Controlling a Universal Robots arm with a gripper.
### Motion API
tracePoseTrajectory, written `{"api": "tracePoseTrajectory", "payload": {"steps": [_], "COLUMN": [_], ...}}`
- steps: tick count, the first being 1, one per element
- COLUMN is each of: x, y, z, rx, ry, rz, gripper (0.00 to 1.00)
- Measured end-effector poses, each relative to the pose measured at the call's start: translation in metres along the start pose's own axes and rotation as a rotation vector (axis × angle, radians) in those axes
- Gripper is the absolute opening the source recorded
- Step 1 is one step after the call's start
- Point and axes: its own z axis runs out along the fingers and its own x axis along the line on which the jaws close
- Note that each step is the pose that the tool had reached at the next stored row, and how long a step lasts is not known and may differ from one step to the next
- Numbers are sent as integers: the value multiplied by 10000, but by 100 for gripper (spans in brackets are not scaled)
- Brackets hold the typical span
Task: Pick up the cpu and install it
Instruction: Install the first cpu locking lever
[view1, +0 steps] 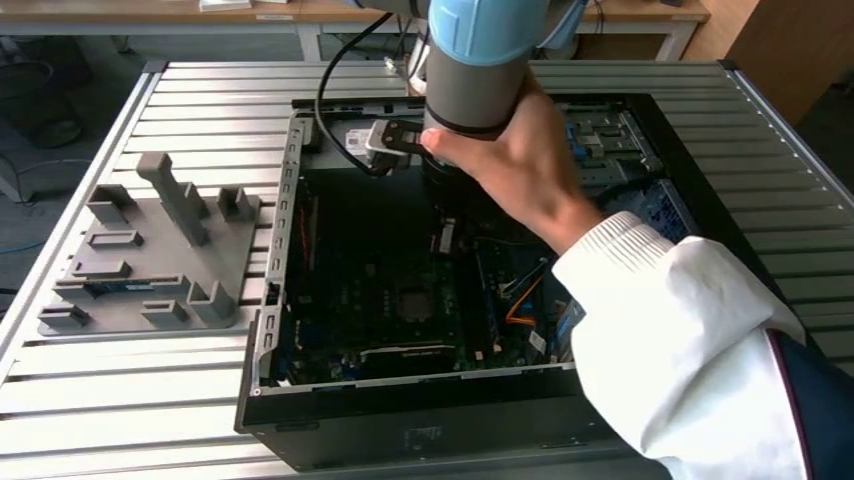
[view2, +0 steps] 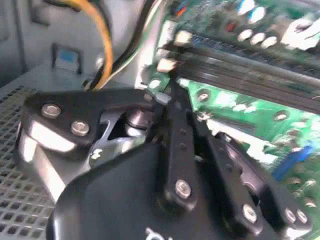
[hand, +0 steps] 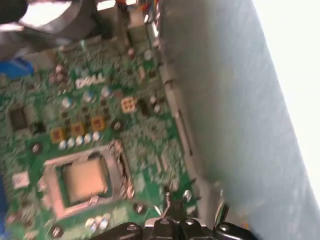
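Note:
An open computer case (view1: 274, 290) lies on the slatted table, with the green motherboard (hand: 145, 135) inside it. In the first wrist view the socket (hand: 85, 177) shows a tan square inside its metal frame; I cannot tell whether that square is the cpu. In the exterior view the socket (view1: 416, 300) is a dark square near the case's middle. My gripper (view2: 162, 97) hangs over the board near the dark memory slots (view2: 240, 65), near the middle of the open case. A person's hand (view1: 514, 165) in a white sleeve grips my arm (view1: 467, 60) just above the gripper.
A grey parts fixture (view1: 160, 255) stands on the table at the exterior view's left of the case. Orange and black cables (view2: 102, 35) run beside the gripper. The grey case wall (hand: 235, 100) rises close beside the board. The person's sleeve (view1: 694, 340) covers the case's right side.

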Motion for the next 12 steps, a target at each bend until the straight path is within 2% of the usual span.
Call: {"api": "tracePoseTrajectory", "payload": {"steps": [1,3,4,6,10,12], "x": [9,44,73,143,332,407], "y": [-6,0,5,13,34,31], "z": [-9,-47,-84,-186,-437,-538], "rx": [68,61,49,61,49,19], "ry": [35,137,234,495,1113,1350], "rz": [1,4,6,12,6,-23], "gripper": [10,10,10,10,10,10]}}
